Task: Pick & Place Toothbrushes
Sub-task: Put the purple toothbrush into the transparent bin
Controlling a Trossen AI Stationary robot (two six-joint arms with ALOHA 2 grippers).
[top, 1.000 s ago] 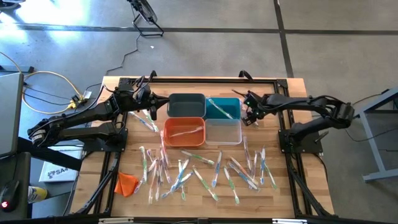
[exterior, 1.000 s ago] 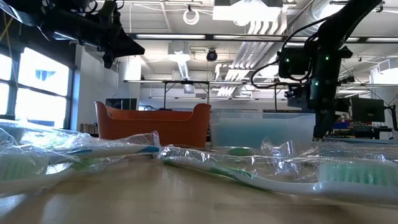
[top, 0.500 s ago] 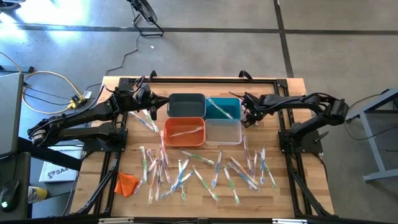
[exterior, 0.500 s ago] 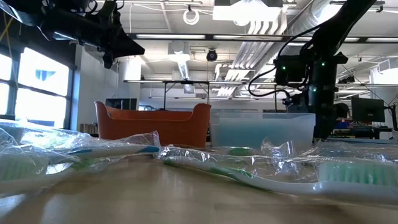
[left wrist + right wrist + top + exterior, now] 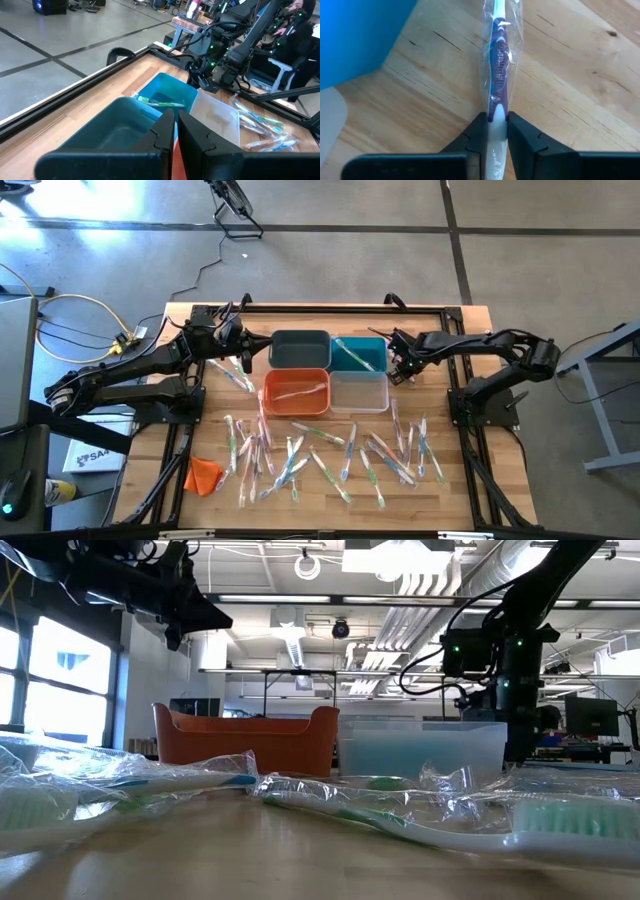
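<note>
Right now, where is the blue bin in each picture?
High view: the teal bin is in the back row, right of the dark grey bin, with the right gripper just beside it.
Low view: not visible; the orange bin and the clear bin stand in front.
Left wrist view: middle, holding a green toothbrush.
Right wrist view: only its corner shows.
Shared landmark: the right gripper beside it.

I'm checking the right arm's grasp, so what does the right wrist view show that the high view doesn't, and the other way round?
Right wrist only: the right pincer shut on a clear-wrapped purple-and-white toothbrush lying on the wooden table.
High only: the orange plastic bin, the dark grey plastic bin, the loose pile of wrapped toothbrushes, and the left pincer waiting by the bins.
Both: the teal plastic bin beside the right pincer.
</note>
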